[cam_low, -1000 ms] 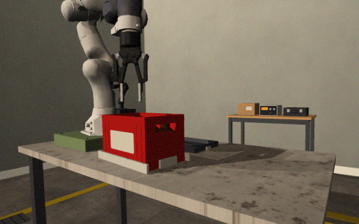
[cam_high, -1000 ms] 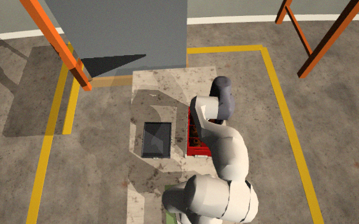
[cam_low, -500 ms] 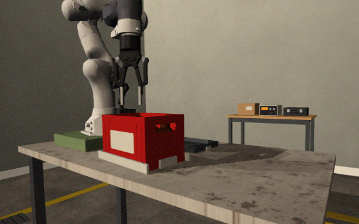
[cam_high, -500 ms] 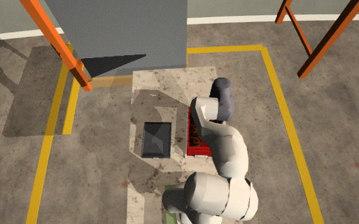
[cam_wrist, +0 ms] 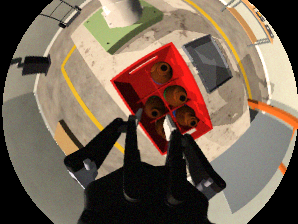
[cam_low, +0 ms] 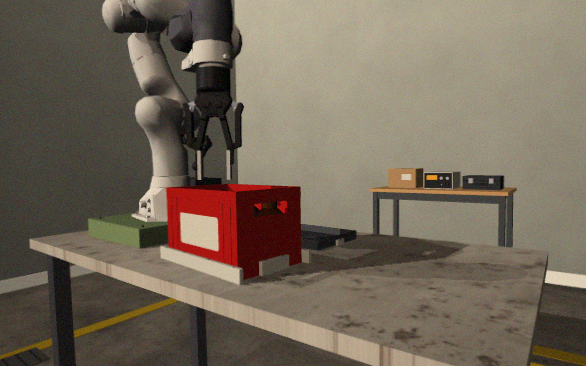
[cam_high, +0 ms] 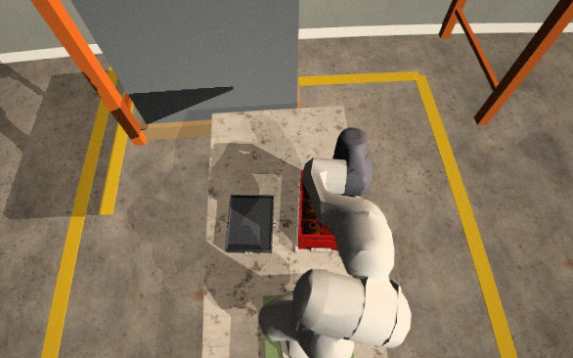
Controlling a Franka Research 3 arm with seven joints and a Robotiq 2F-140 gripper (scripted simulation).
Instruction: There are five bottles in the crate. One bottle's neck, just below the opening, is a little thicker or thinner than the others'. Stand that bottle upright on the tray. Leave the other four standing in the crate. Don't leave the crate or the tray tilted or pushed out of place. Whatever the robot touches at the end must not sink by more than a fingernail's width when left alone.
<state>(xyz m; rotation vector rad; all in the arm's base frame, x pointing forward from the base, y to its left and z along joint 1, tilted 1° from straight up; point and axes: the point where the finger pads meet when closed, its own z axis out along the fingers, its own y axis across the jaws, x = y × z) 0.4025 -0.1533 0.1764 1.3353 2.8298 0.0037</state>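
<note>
A red crate stands on the table and holds several brown bottles, all standing in their compartments in the wrist view. My gripper hangs straight down just above the crate's rim, fingers partly open with nothing between them. In the wrist view the fingertips frame the bottle in the near middle compartment. The dark tray lies flat to the left of the crate in the top view; it also shows in the wrist view. My arm hides most of the crate from above.
A green base block sits under the arm's foot behind the crate. A pale strip lies under the crate's front edge. A side table with boxes stands far right. Orange frame legs stand beyond the table.
</note>
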